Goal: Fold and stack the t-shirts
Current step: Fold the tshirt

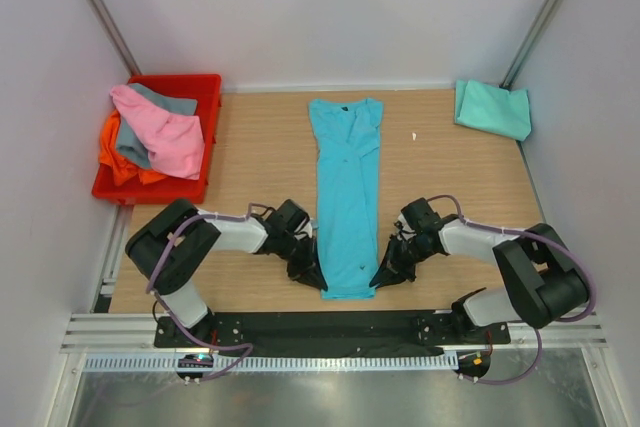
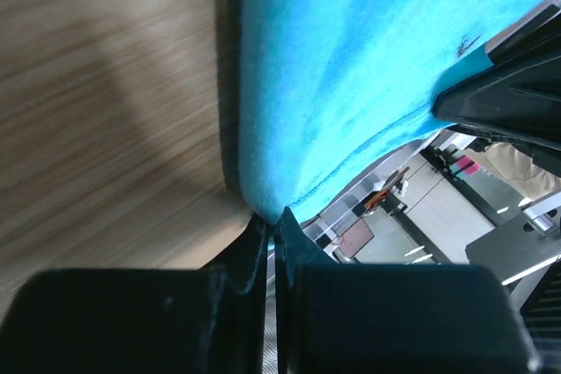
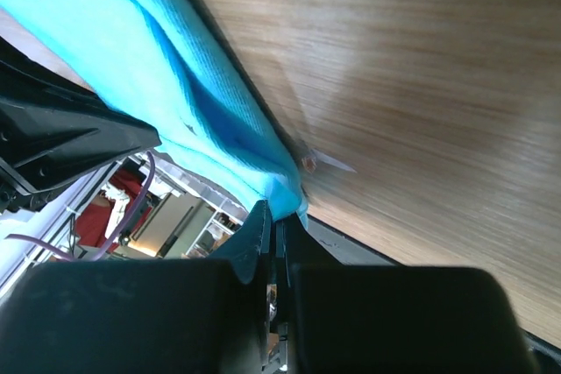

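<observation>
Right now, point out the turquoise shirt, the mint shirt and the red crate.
turquoise shirt (image 1: 347, 197), top view, middle of the folded strip.
mint shirt (image 1: 492, 107), top view, centre of the cloth.
red crate (image 1: 208, 82), top view, bare far corner.

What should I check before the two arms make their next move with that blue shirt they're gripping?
1. Grip of the left end effector on the blue shirt at its near hem corner: ok, shut on the cloth.
2. Grip of the right end effector on the other near corner: ok, shut on the cloth.
3. All cloth layers caught in each grip: cannot tell.
4. Shirt lies as a straight narrow strip: ok.
5. Nothing lying on top of the strip: ok.
6. The mint shirt sits folded at the far right, apart from the strip: ok.
</observation>
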Motion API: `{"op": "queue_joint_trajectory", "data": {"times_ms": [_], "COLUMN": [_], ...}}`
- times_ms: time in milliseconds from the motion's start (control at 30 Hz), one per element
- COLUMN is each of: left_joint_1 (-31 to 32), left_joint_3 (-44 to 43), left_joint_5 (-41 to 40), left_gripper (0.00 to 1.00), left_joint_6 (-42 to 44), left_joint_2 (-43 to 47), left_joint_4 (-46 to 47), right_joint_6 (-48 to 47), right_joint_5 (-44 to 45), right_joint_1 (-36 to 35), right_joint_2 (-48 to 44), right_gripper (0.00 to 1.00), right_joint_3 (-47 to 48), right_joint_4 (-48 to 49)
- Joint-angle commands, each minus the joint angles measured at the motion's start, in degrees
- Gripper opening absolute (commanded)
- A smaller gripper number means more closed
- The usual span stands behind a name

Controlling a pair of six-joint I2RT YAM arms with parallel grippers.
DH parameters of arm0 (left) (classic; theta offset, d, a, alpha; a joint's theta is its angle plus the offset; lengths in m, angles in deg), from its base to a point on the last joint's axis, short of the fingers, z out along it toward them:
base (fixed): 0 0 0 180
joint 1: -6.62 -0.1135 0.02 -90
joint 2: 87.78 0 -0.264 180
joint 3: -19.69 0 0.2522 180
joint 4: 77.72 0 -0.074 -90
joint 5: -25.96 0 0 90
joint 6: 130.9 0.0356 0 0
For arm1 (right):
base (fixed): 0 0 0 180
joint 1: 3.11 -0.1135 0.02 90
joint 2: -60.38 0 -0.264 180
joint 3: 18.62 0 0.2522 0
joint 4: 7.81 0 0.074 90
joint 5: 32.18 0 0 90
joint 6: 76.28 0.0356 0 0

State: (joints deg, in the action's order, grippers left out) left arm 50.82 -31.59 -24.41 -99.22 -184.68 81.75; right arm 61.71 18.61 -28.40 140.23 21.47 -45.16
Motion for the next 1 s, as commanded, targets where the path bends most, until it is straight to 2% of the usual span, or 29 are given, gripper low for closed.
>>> {"op": "queue_joint_trajectory", "data": {"times_ms": [0,267,433,600,833,967], "left_joint_1": [-0.43,-3.68,-7.11,-10.01,-16.51,-18.19], "left_joint_3": [-2.99,-12.83,-19.86,-25.66,-34.45,-39.03], "left_joint_5": [0.09,1.49,1.41,-1.04,-2.81,-2.81], "left_gripper": [0.0,0.0,0.0,0.0,0.0,0.0], "left_joint_6": [1.8,7.69,11.21,14.37,16.13,17.1], "left_joint_2": [1.45,3.13,0.84,-1.53,-7.06,-11.01], "left_joint_4": [-0.52,-7.2,-12.12,-13.97,-12.4,-12.49], "right_joint_6": [-0.17,-4.04,-8.86,-14.32,-16.61,-17.58], "right_joint_5": [-0.88,-1.76,-0.88,0.18,0.79,0.18], "right_joint_1": [-0.1,5.52,9.04,12.72,15.89,16.33], "right_joint_2": [-2.33,-4.45,-2.34,4.59,13.65,18.66], "right_gripper": [0.01,0.01,0.01,0.02,0.01,0.01], "right_joint_3": [1.53,7.24,17.07,28.23,35.1,39.06], "right_joint_4": [-0.05,-1.54,-2.51,-3.3,-0.76,0.3]}}
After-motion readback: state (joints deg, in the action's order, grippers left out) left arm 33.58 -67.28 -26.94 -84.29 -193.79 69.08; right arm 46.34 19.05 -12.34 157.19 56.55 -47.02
